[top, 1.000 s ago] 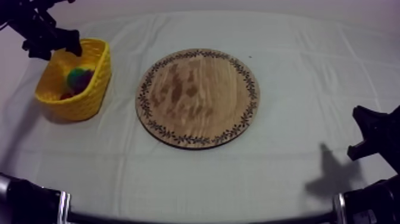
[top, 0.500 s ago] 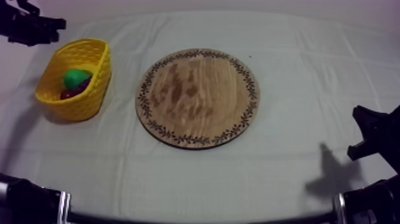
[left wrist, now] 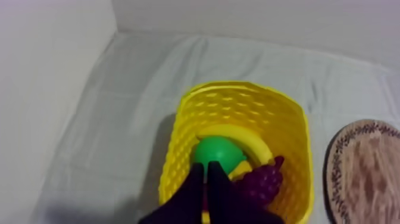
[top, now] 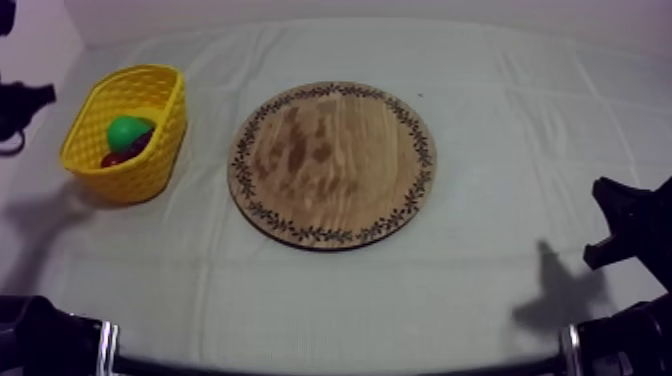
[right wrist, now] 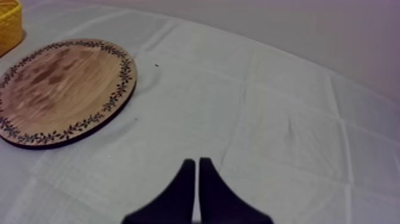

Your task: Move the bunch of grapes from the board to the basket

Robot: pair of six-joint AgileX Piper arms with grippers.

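The bunch of grapes (left wrist: 261, 182) is seen inside the yellow basket (left wrist: 238, 104), its lower part covered by the left gripper (left wrist: 205, 167), whose fingers are pressed into a narrow wedge with nothing held. A green fruit (left wrist: 217, 152), its kind hard to tell, and a half-hidden banana (left wrist: 253, 140) are packed beside it. The wooden board (right wrist: 59, 89) is cut off at one edge. The right gripper (right wrist: 196, 161), likewise closed on nothing, is held over the cloth (right wrist: 286, 119).

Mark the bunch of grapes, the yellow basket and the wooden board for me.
bunch of grapes (left wrist: 262, 182), left wrist view, purple cluster's middle.
yellow basket (left wrist: 244, 104), left wrist view, far wall.
wooden board (top: 333, 165), top view, bare centre.
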